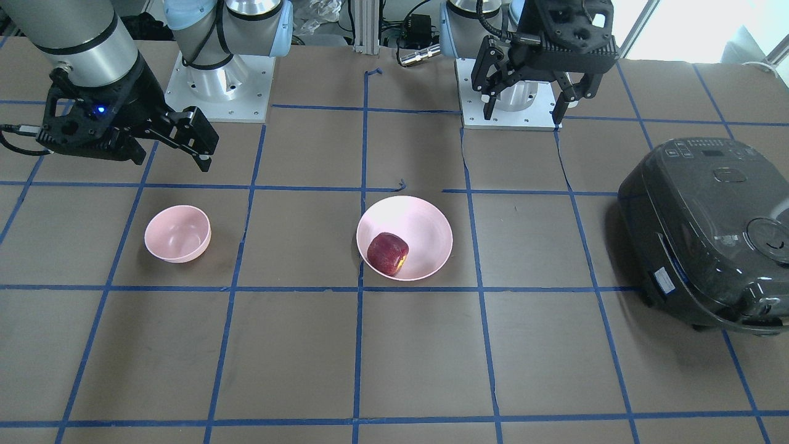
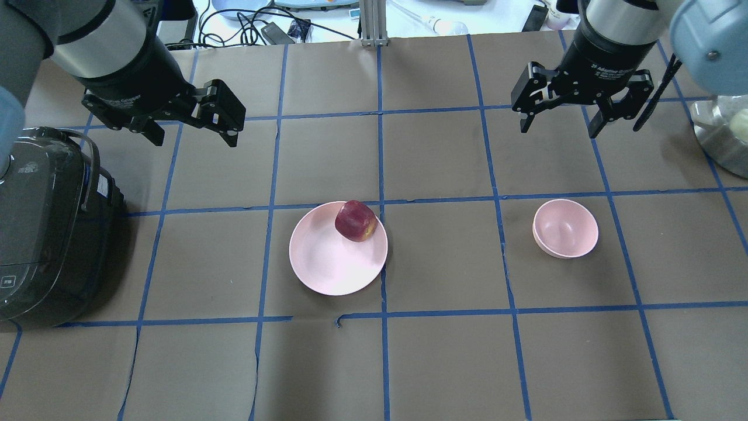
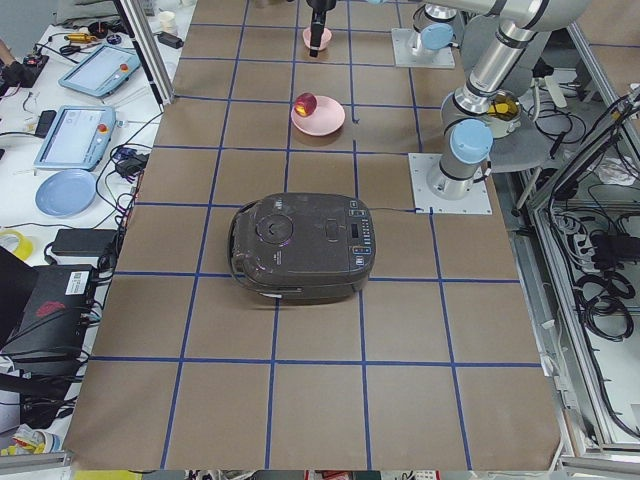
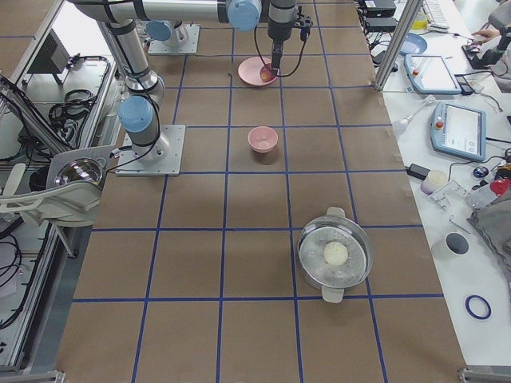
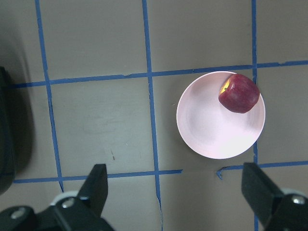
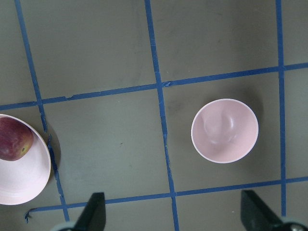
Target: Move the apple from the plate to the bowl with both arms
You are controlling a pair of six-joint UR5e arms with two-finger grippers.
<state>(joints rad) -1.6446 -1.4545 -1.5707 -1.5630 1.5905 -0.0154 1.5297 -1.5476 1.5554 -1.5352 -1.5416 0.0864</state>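
The apple (image 2: 355, 221) lies on the plate (image 2: 327, 263), against the rim on the side away from the robot and toward the bowl (image 2: 565, 228). The bowl stands upright on the tabletop (image 2: 444, 351), well apart from the plate, on the robot's right. The left gripper (image 2: 196, 133) hangs above the tabletop beyond the plate, jaws spread wide, holding nothing. The right gripper (image 2: 560, 126) hangs beyond the bowl, likewise spread wide and holding nothing. A black cooker (image 2: 41, 234) sits at the left end.

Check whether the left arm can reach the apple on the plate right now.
Probably yes: the left tool is open and empty, and the apple sits uncovered at the edge of the plate.
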